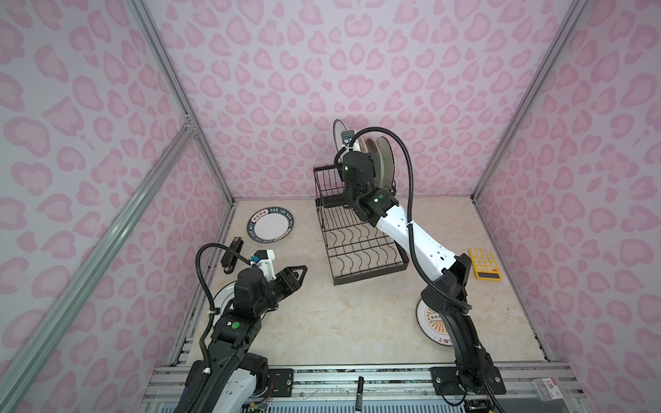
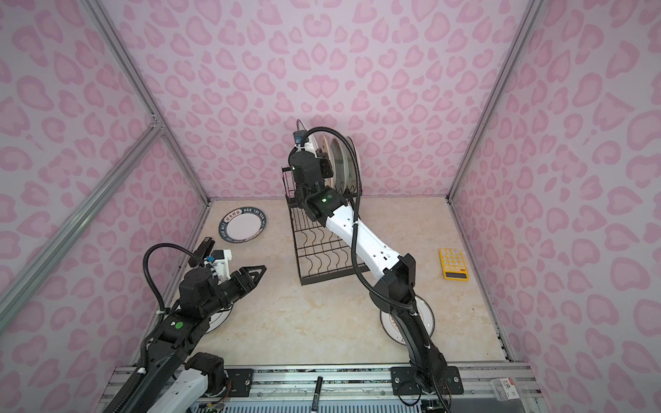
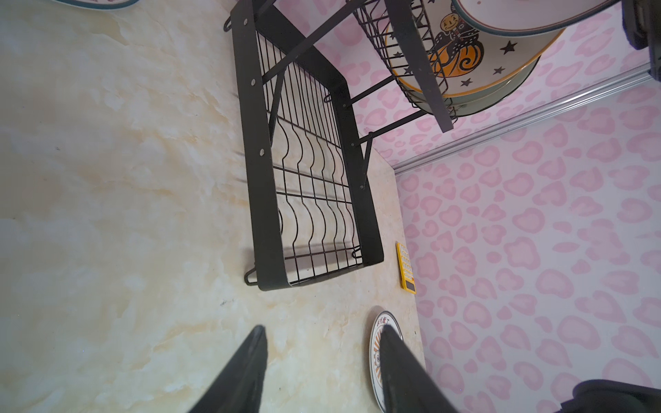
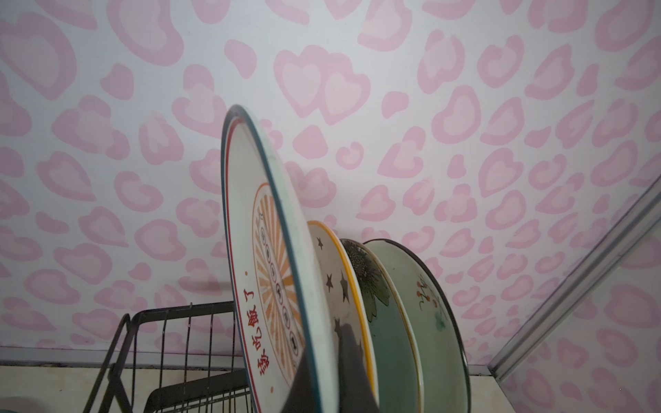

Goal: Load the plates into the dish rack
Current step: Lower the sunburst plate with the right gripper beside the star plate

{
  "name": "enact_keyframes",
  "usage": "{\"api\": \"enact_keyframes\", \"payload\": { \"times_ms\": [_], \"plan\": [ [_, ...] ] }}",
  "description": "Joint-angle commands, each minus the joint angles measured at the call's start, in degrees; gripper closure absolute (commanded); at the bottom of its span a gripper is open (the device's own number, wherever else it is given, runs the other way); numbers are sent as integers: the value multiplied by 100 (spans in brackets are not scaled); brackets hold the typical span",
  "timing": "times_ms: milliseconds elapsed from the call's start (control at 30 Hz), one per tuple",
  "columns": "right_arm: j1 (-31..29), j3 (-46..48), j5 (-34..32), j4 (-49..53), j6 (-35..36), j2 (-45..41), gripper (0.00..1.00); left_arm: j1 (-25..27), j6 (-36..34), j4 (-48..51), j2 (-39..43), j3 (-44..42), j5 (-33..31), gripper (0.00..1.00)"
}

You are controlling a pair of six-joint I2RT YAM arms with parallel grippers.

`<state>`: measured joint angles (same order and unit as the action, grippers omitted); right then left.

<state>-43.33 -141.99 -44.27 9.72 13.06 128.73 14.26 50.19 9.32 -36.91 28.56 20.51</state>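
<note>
My right gripper (image 4: 323,361) is shut on the rim of an orange-sunburst plate (image 4: 272,250), held upright at the raised tier of the black wire dish rack (image 1: 357,246). Beside it in that tier stand a star-patterned plate (image 4: 336,275), a teal flower plate (image 4: 375,307) and a pale plate (image 4: 425,296). Flat on the table lie a dark-lettered rim plate (image 1: 270,225), a second sunburst plate (image 1: 427,321) partly under my right arm, and a white plate (image 1: 222,296) under my left arm. My left gripper (image 1: 302,273) hovers open and empty over bare table.
A yellow calculator (image 1: 484,264) lies at the right, near the wall. A black stapler-like thing (image 1: 232,254) sits by the left wall. A marker (image 1: 359,391) rests on the front rail. The rack's lower slotted tray (image 3: 314,186) holds nothing.
</note>
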Motion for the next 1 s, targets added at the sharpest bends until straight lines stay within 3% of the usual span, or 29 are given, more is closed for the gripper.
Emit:
{"api": "enact_keyframes", "payload": {
  "times_ms": [0, 967],
  "plan": [
    [17, -70, -196, -104, 114, 102, 100, -4, 10, -52, -10, 23, 32, 47],
    [123, -259, -456, 395, -249, 598, 100, -2, 35, -85, -62, -69, 32, 47]
  ]
}}
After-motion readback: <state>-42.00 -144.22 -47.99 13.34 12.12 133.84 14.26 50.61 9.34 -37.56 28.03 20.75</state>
